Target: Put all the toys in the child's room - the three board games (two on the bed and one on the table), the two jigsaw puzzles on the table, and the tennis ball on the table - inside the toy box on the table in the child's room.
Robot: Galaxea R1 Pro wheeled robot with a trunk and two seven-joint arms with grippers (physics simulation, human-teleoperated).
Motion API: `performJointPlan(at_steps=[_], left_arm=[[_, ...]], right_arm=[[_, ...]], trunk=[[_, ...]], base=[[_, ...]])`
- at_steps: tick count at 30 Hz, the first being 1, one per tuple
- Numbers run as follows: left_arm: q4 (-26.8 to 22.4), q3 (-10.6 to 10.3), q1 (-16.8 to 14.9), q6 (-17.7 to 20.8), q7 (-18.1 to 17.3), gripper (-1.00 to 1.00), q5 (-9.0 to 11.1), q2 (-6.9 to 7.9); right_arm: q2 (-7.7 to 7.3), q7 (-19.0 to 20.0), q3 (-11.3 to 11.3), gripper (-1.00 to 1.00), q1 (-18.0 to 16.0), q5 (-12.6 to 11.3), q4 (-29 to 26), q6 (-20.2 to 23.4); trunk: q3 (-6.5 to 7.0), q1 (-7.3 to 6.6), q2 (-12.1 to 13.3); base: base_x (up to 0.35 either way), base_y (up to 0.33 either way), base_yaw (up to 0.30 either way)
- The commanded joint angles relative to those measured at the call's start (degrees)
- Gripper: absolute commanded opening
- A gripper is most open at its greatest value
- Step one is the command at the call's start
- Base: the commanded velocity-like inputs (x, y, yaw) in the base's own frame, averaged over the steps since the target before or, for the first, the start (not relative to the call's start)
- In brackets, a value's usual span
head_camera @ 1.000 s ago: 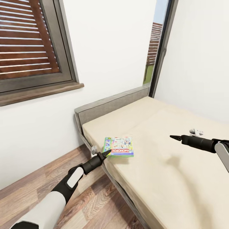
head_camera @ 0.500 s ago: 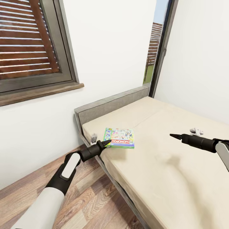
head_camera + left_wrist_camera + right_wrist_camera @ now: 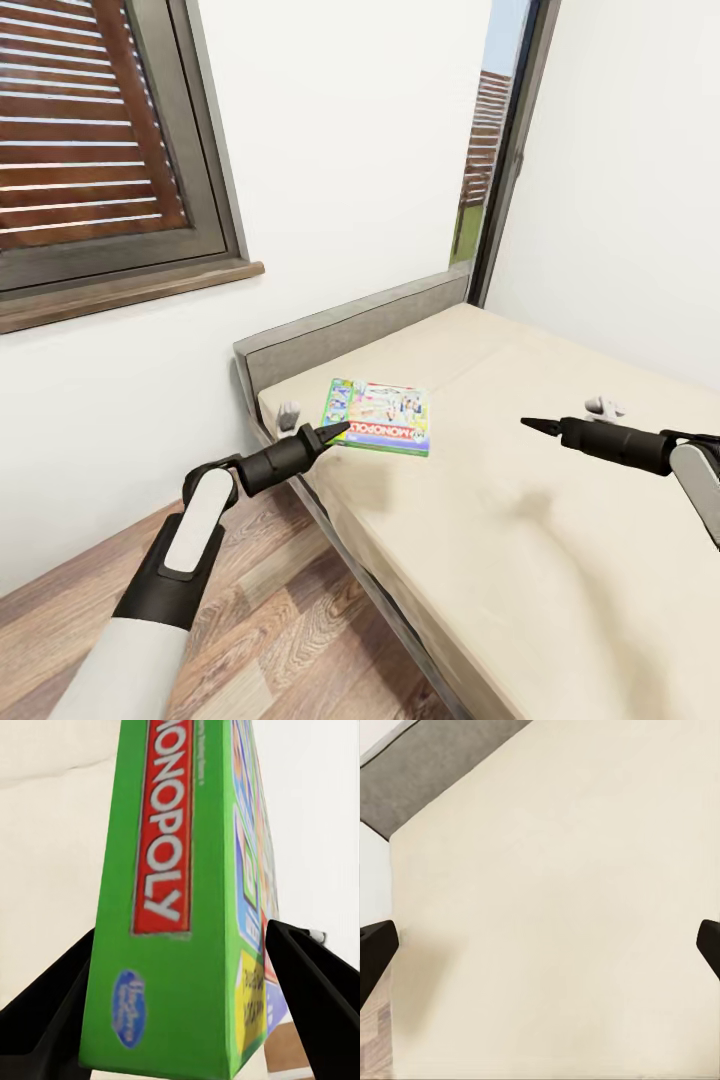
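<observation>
Firmly, the left gripper (image 3: 338, 431) is pinching the Monopoly board game (image 3: 380, 429) at its near corner, the box's length extending ahead; the right gripper (image 3: 530, 424) is hovering spread, well apart.

The game box (image 3: 378, 416) is sitting over the bed (image 3: 560, 540) near its headboard (image 3: 345, 330) and left edge, with the left gripper (image 3: 335, 432) at the box's near-left corner, jaws straddling its edge. The right gripper (image 3: 532, 424) is hovering over the mattress, well apart to the right.

Head view high above the bed (image 3: 560, 520) (wrists close-up, same mattress)
</observation>
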Motion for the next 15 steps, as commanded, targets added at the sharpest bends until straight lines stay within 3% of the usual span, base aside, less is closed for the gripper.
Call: performJointPlan(at_steps=[1, 6, 7, 10, 11, 15], left_arm=[[0.0, 0.1, 0.0, 0.2, -0.2, -1.0, -0.3, -0.02], [-6.5, -0.1, 2.3, 0.6, 5.5, -1.0, 2.5, -0.05], [-6.5, -0.1, 2.3, 0.6, 5.5, -1.0, 2.5, -0.05], [-10.1, -0.7, 3.6, 0.7, 10.9, -1.0, 3.8, -0.62], [-10.1, -0.7, 3.6, 0.7, 10.9, -1.0, 3.8, -0.62], [-12.9, -1.7, 4.5, 0.7, 16.3, -1.0, 6.9, -1.42]], right_arm=[[0.01, 0.3, -0.1, 1.0, 0.0, 0.2, 0.0, 0.3], [0.41, 0.5, -0.2, 1.0, 0.2, 0.2, -0.8, 2.1], [0.41, 0.5, -0.2, 1.0, 0.2, 0.2, -0.8, 2.1], [0.52, 0.5, -0.3, 1.0, 0.2, 0.2, -1.0, 2.6], [0.52, 0.5, -0.3, 1.0, 0.2, 0.2, -1.0, 2.6], [0.49, 0.6, -0.4, 1.0, 0.3, 0.2, -1.1, 2.9]], trunk=[[-0.05, -0.01, 0.0], [-0.05, -0.01, 0.0], [-0.05, -0.01, 0.0], [-0.05, -0.01, 0.0], [-0.05, -0.01, 0.0], [0.49, -0.67, 1.2]], base=[[-0.006, 0.0, 0.0], [-0.069, 0.0, 0.0], [-0.064, 0.0, 0.0], [-0.042, 0.0, 0.0], [-0.033, 0.0, 0.0], [-0.019, 0.0, 0.0]])
